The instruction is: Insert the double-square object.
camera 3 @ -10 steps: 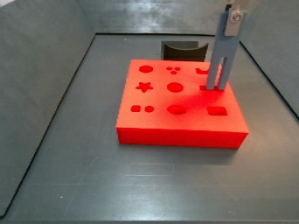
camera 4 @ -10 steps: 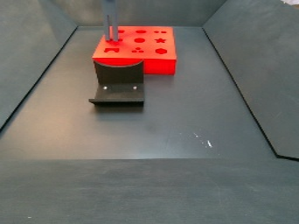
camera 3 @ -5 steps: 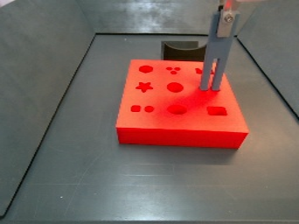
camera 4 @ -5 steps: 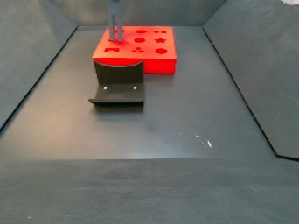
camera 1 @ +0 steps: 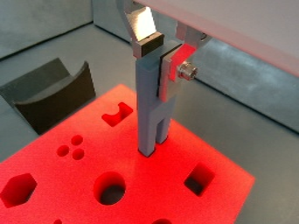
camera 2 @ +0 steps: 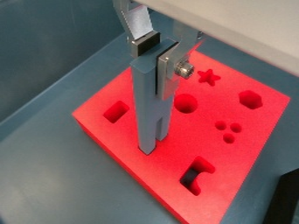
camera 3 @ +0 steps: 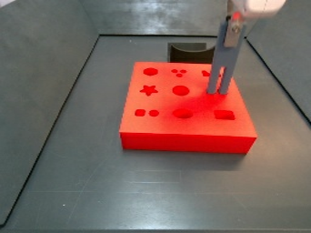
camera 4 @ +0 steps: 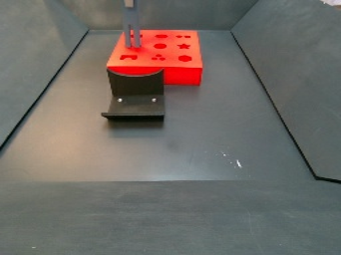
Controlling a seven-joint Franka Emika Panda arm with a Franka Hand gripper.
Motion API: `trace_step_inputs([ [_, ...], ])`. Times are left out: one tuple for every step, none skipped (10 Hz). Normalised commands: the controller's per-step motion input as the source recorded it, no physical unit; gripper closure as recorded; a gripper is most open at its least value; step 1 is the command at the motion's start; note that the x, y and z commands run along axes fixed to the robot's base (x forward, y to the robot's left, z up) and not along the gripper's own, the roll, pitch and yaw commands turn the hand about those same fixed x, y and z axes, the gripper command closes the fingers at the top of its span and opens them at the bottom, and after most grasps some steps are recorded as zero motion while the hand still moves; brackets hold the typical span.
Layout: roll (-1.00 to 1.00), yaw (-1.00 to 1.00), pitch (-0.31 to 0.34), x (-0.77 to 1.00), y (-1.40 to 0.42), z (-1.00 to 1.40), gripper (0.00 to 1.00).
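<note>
Gripper (camera 1: 156, 54) clamping upright double-square object (camera 1: 153, 114)

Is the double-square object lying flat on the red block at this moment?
No: in a wrist view the double-square object stands upright, clamped in the gripper, with its lower end at the red block top.

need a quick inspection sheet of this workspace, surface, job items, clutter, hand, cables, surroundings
surface: dark grey floor, bare apart from the items below.
job's things: double-square object, grey-blue bar held upright, lower end at the top face of the red block; whether it has entered a cutout cannot be told.
clutter: dark grey arch block on the floor beside the red block.
hand: the hand is above the red block, shut on the bar's upper part.
cables: nothing seen.
surroundings: grey walls around the floor.
</note>
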Motion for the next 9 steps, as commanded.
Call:
trace_step_inputs([
  [0.07,0.01,0.000,-0.13,0.06,-0.45,1.00],
  [0.01,0.03,0.000,-0.22,0.14,-0.42,1.00],
  [0.03,0.05,0.000,-0.14,0.13,-0.38,1.00],
  [0.01,0.06,0.000,0.00,0.09,-0.42,1.00],
  [0.00,0.04,0.000,0.11,0.08,-0.41,1.00],
  [0.00,0.04,0.000,0.15,0.09,-0.37,1.00],
  [-0.02,0.00,0.000,0.06,0.00,-0.20,1.00],
  [-0.08,0.00,-0.007,0.00,0.04,-0.06,1.00],
  [0.00,0.00,0.000,0.00,0.00,0.00,1.00],
])
